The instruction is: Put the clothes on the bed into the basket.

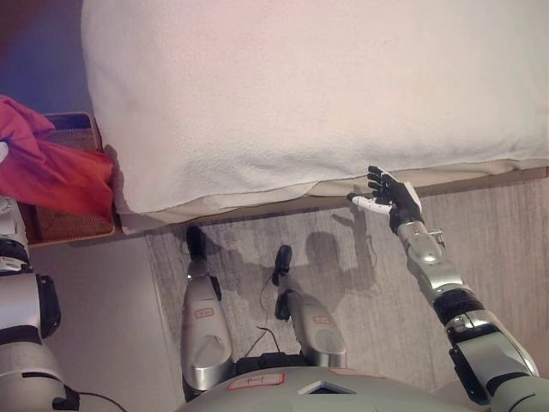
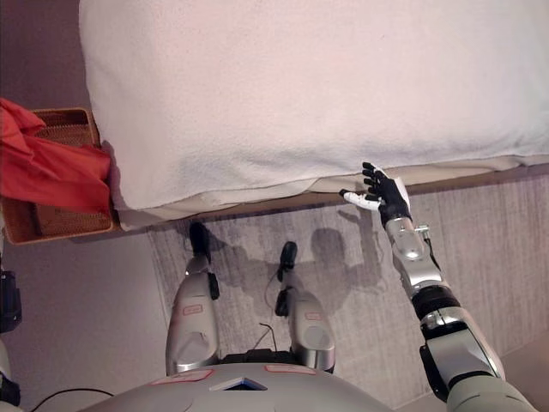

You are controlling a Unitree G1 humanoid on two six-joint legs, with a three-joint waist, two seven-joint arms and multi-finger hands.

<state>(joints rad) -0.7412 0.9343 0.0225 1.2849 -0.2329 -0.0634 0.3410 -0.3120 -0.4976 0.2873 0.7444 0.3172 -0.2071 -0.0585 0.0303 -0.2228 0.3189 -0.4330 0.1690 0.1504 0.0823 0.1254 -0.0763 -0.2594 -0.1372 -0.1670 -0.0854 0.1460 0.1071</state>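
One red garment (image 2: 53, 173) showed at the far left of both views, draped over the woven basket (image 2: 60, 219) that sat on the floor just beside the bed's left front corner. The cloth hung across the basket's upper part and its right rim, touching the side of the bed (image 2: 300, 94) there; the basket's front wall and part of its weave stayed bare below it. The garment's upper end ran off the view's left edge, so what held it couldn't be told.

The bed filled the top of both views, covered w/ a cream blanket whose front edge drooped over the side, a lighter sheet layer peeking out under it along the front. The blanket's top looked bare of clothes as far as the views reached.

The right hand (image 1: 390, 196) was raised at the bed's front edge, toward the right side, fingers spread & fairly straight, white thumb pointing left. It gripped nothing; whether it touched the blanket hem or sat just short of it couldn't be told.

The left arm came in at the lower left of the left eye view, near the basket; the left hand itself just showed at that view's left edge.

Grey wood-grain flooring (image 2: 480, 249) ran under the bed's front edge.
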